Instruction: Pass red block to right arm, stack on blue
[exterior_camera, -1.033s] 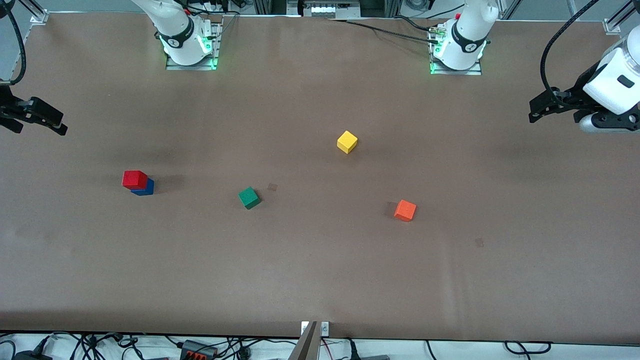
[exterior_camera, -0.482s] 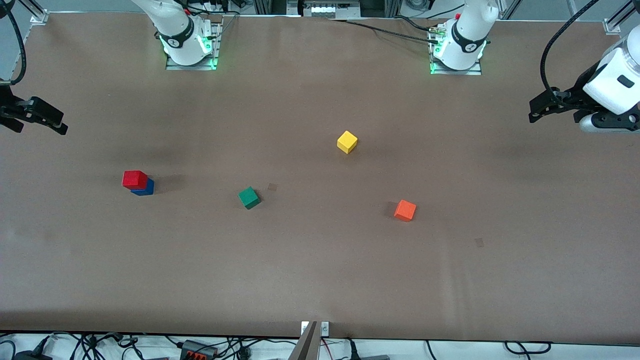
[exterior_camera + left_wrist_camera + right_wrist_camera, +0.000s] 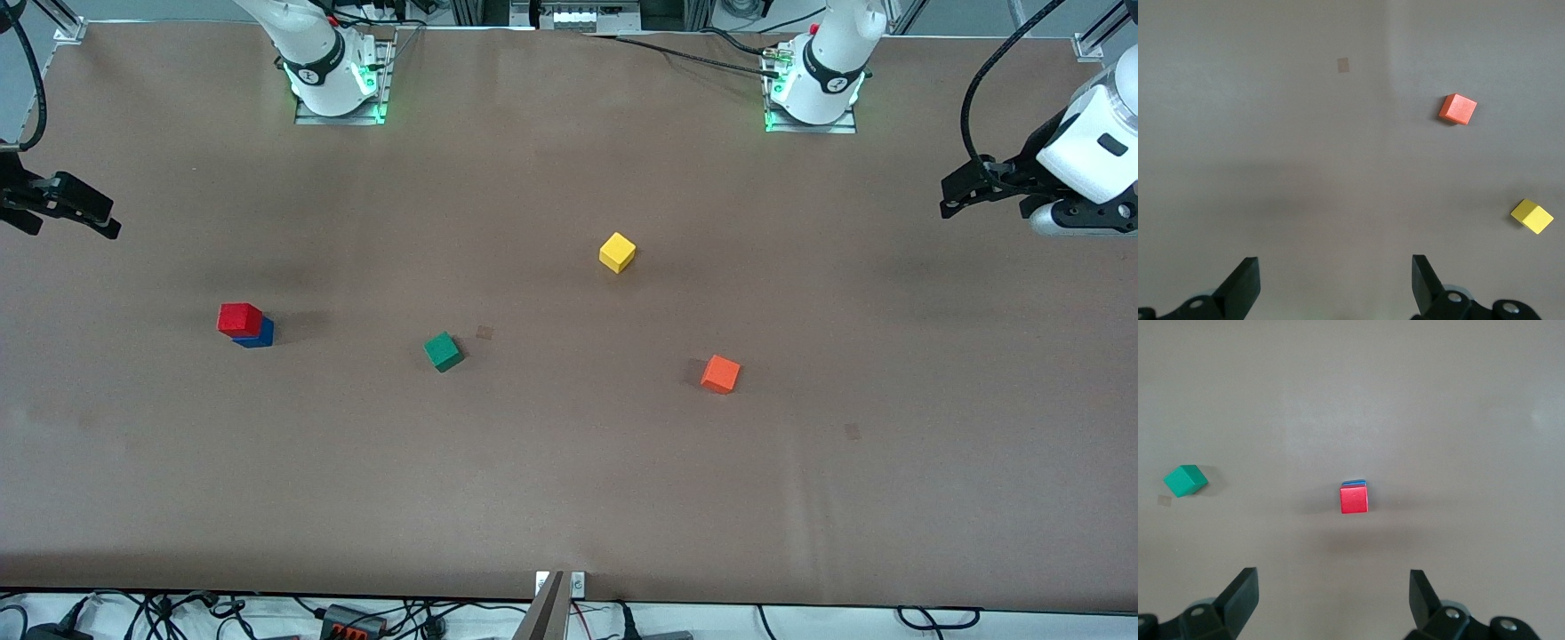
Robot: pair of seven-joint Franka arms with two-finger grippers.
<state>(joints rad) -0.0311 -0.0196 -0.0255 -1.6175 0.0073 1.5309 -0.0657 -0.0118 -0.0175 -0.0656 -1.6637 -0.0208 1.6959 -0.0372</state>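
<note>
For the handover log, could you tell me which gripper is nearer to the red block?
The right gripper: it hangs open over the right arm's end of the table, close to the red block on the blue block. The left gripper is open over the left arm's end.

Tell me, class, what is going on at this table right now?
Nothing is being handled. The red block already sits on the blue block, toward the right arm's end of the table. The right gripper hangs open and empty over that end; the left gripper hangs open and empty over the other end. Green, yellow and orange cubes lie apart on the table, untouched.
</note>
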